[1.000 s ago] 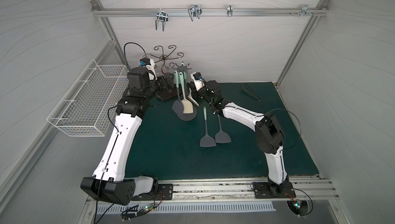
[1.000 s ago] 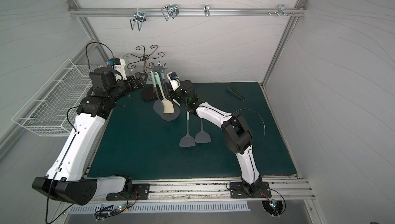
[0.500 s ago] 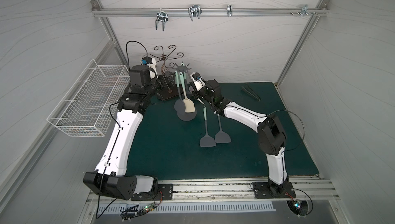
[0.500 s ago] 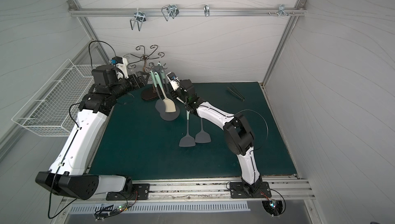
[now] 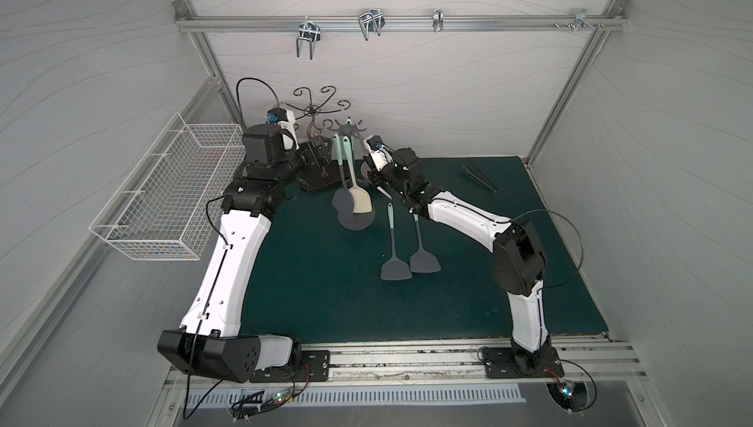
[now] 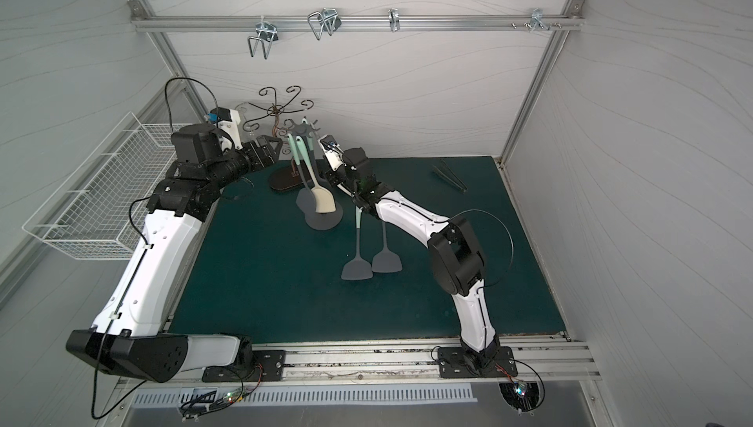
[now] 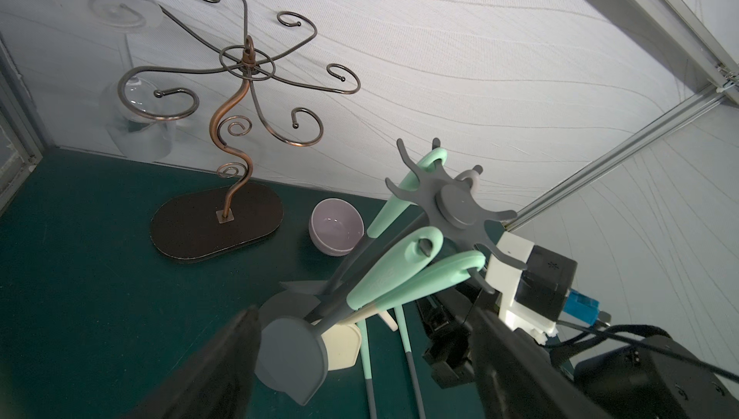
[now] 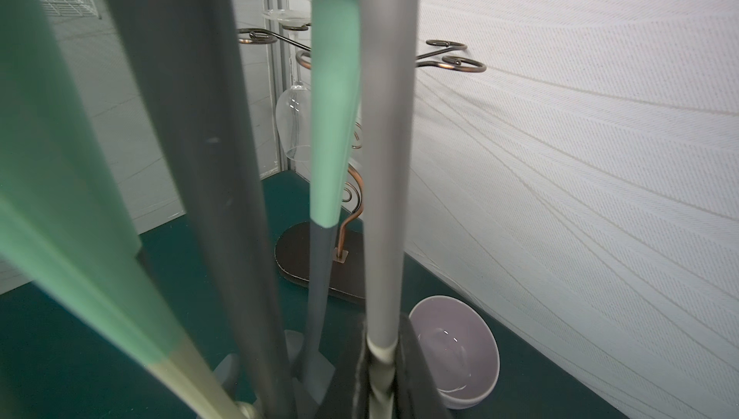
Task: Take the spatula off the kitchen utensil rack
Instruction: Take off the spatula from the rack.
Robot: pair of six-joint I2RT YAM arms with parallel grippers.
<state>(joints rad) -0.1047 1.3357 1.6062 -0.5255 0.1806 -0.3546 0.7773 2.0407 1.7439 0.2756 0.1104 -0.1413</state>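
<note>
Reach-in step by the looks: right gripper (image 8: 382, 373) pinches a utensil on the kitchen utensil rack (image 7: 456, 205) by its light grey handle, left gripper (image 7: 364, 313) gapes wide just beside the cream-bladed spatula (image 7: 344, 349) hanging off a prong, so next the right gripper has to lift its utensil's loop clear.

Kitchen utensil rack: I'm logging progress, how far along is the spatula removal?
Done: two spatulas lie on the mat. In hand: the right gripper clamps a hanging utensil's light grey handle; the left gripper, open, points at the hanging utensils. Left: lift the gripped one off its prong.
</note>
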